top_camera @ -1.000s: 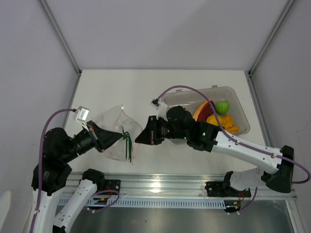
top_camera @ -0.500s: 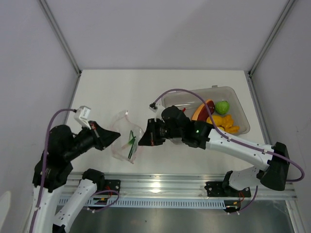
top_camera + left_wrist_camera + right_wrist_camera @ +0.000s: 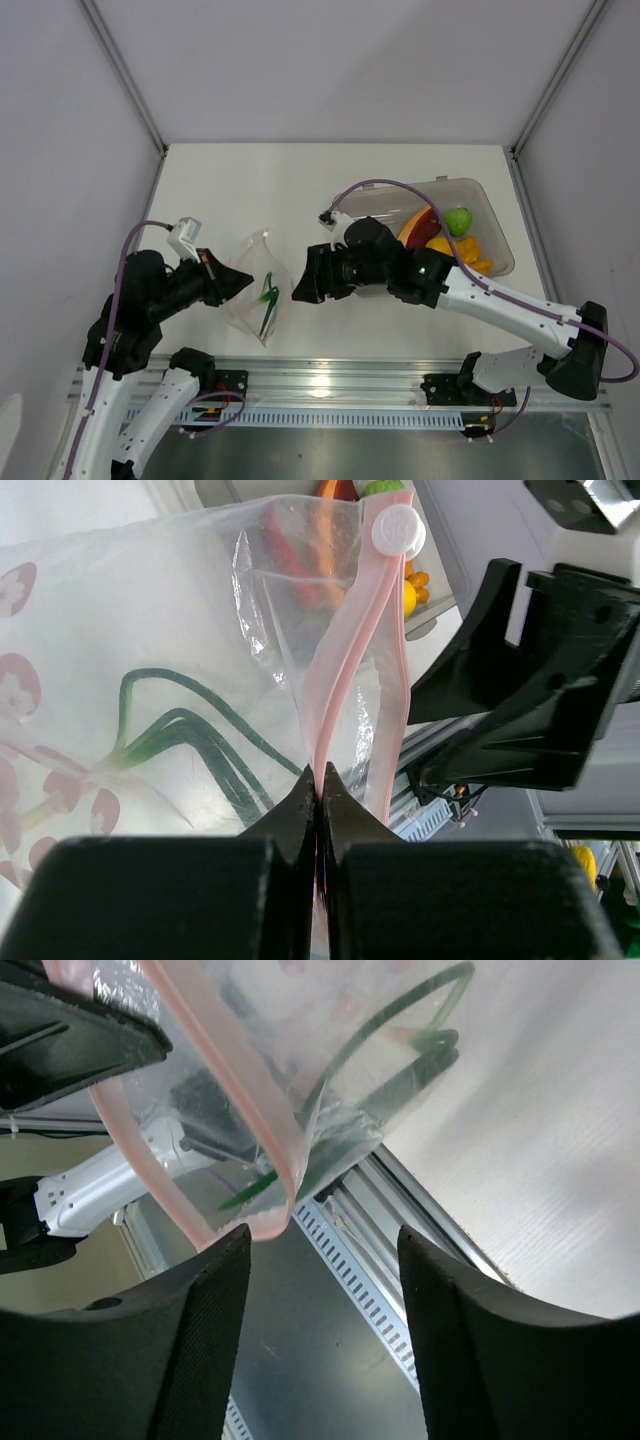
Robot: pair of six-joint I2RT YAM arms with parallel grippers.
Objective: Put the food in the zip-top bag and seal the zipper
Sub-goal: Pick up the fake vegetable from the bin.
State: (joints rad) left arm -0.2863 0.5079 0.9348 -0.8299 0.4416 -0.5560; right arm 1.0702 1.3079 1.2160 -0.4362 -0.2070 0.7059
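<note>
Grey bin (image 3: 470, 190) on table (image 3: 300, 180)

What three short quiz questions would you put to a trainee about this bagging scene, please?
1. True or false: the left end effector is pinched shut on the zipper of the zip-top bag.
2. Which piece of food lies inside the bag? A. green scallion B. green round fruit C. yellow-orange fruit
3. Fill in the blank: the right end effector stands ____, gripping nothing.

Key: 1 true; 2 A; 3 open.
</note>
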